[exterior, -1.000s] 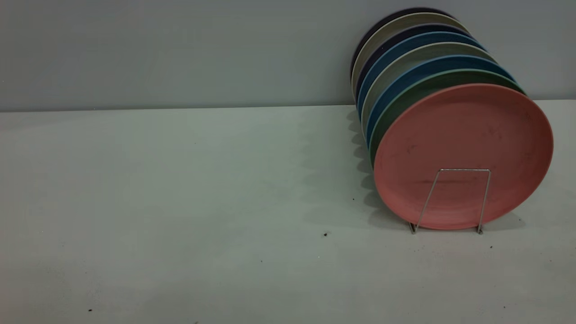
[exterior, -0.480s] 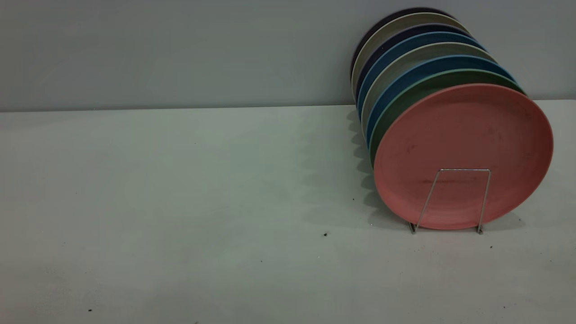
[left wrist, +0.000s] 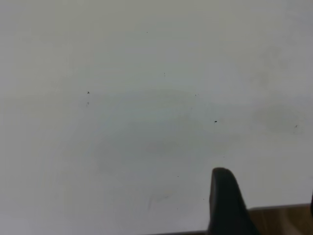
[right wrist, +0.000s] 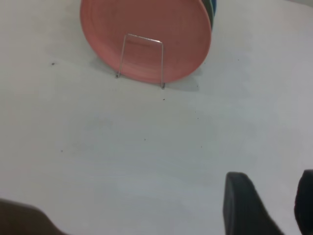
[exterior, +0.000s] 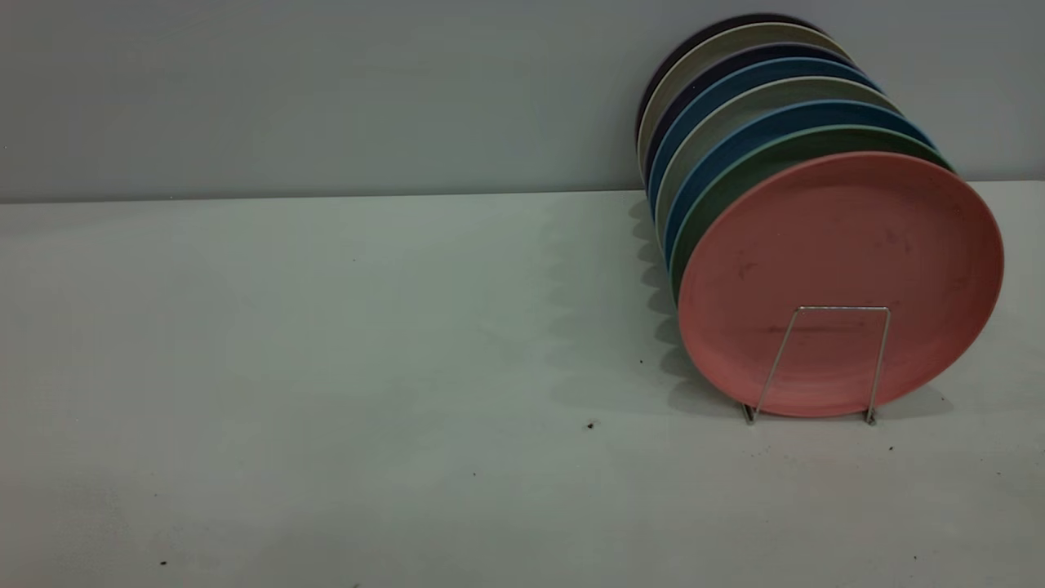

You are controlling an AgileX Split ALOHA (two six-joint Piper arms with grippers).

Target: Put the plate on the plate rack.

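The plate (exterior: 841, 282) stands upright in the plate rack (exterior: 824, 363) near the bench's (exterior: 326, 367) far right edge. Right gripper (right wrist: 274, 205) jaws are released, well back from it. The left gripper (left wrist: 230, 203) is open too, and empty.

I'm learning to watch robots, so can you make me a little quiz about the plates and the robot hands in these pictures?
1. True or false: the salmon-pink plate stands on edge in the plate rack.
2. What sits right behind it? A) a green plate B) a cup C) a spoon
3. Fill in: the right gripper hangs over the bare table, holding ____.

Key: 1 true. 2 A. 3 nothing; its fingers are spread apart, well away from the plate. The left gripper is open and empty too.
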